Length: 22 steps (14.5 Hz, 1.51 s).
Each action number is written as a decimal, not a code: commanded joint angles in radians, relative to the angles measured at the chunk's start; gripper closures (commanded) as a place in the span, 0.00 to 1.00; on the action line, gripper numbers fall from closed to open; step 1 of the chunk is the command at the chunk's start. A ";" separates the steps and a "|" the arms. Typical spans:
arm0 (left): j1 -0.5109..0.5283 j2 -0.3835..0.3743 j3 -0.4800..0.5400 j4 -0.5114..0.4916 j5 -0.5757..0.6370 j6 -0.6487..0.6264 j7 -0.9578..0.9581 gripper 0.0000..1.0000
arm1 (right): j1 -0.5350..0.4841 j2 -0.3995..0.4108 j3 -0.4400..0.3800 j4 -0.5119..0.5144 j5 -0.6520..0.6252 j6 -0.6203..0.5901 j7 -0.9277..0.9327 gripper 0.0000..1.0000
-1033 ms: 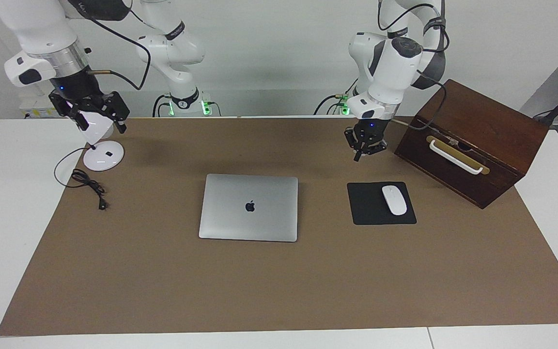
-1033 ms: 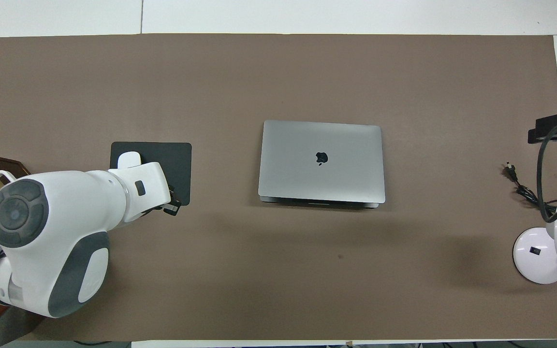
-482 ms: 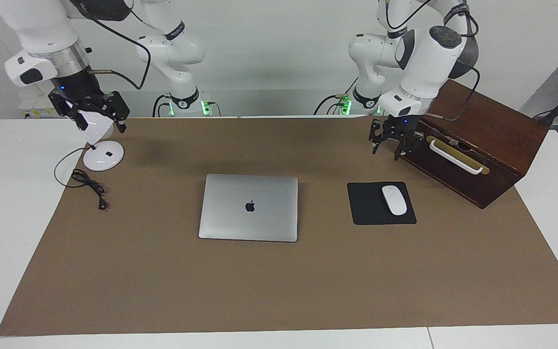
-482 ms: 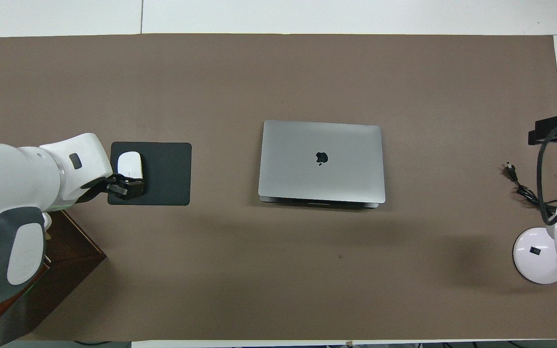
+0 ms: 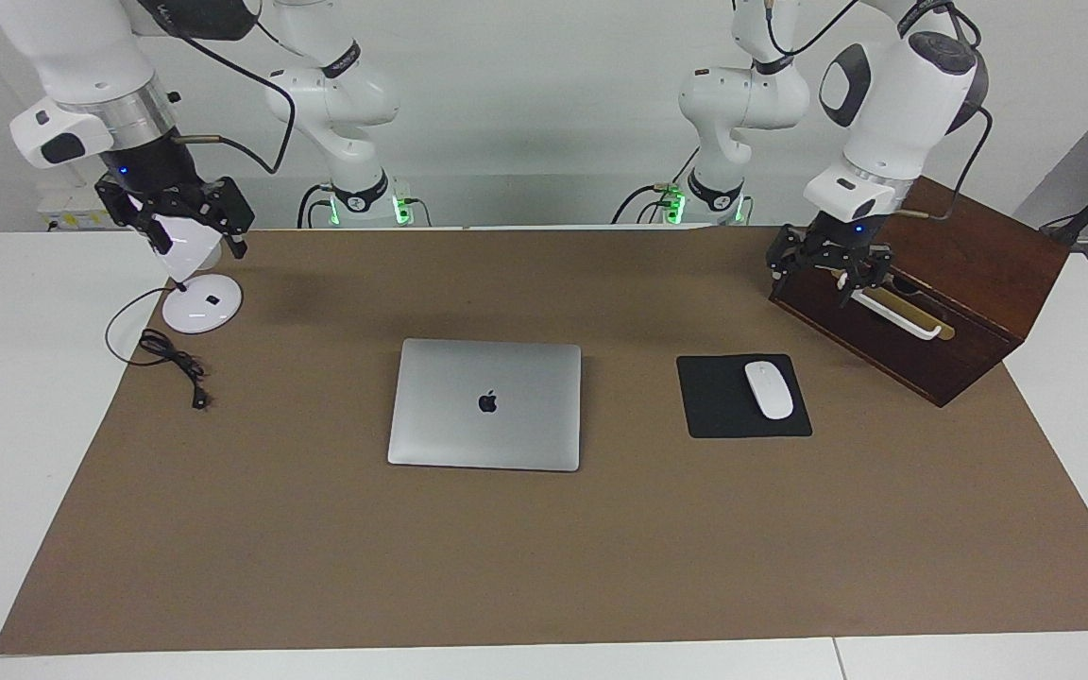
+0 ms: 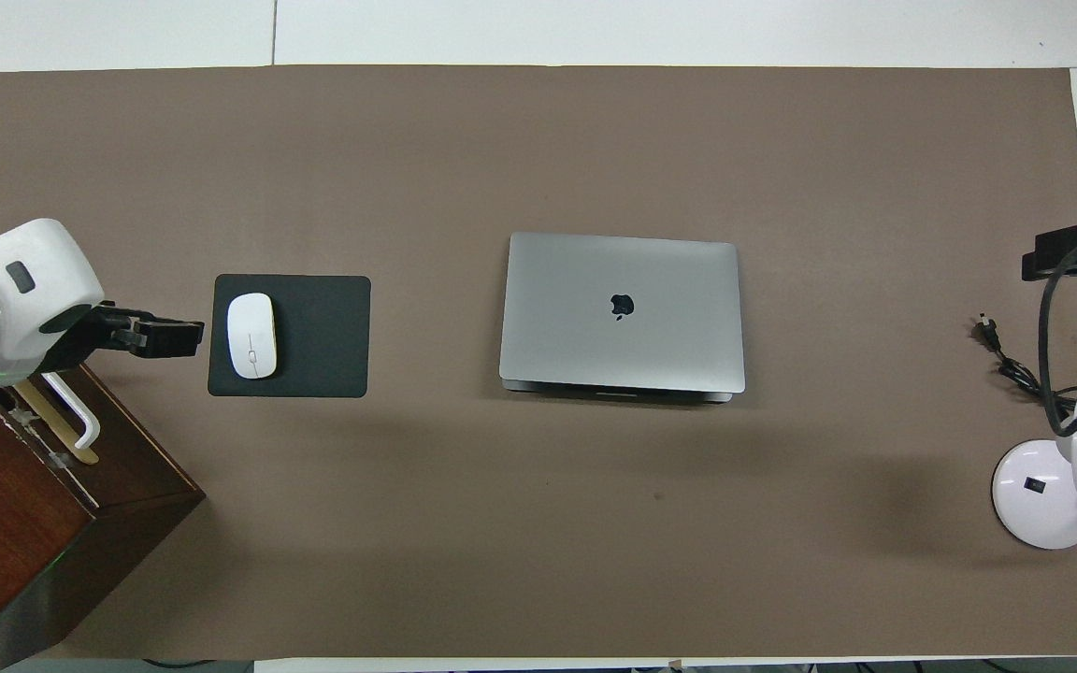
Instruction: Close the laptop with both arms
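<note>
The silver-grey laptop lies flat in the middle of the brown mat with its lid down and the dark apple logo facing up. Neither arm touches it. My left gripper hangs open over the edge of the wooden box, empty, and shows beside the mouse pad in the overhead view. My right gripper stands open and empty in the air above the white lamp at the right arm's end of the table; only part of it shows in the overhead view.
A black mouse pad with a white mouse lies beside the laptop toward the left arm's end. A dark wooden box with a white handle stands there too. The white desk lamp and its black cable sit at the right arm's end.
My left gripper has opened and swung from over the mat near the mouse pad to over the wooden box. The laptop and the right arm have not moved.
</note>
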 commanded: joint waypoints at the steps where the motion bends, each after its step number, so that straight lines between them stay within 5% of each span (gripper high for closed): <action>1: 0.025 0.064 -0.010 0.141 0.049 -0.131 -0.016 0.00 | -0.014 -0.014 0.004 -0.010 -0.017 0.003 -0.085 0.00; 11: 0.056 0.189 -0.007 0.425 0.089 -0.319 -0.127 0.00 | -0.014 -0.016 0.004 -0.005 -0.019 -0.002 -0.095 0.00; 22: 0.076 0.224 -0.007 0.422 0.100 -0.259 -0.128 0.00 | -0.014 -0.017 0.004 -0.005 -0.010 -0.027 -0.096 0.00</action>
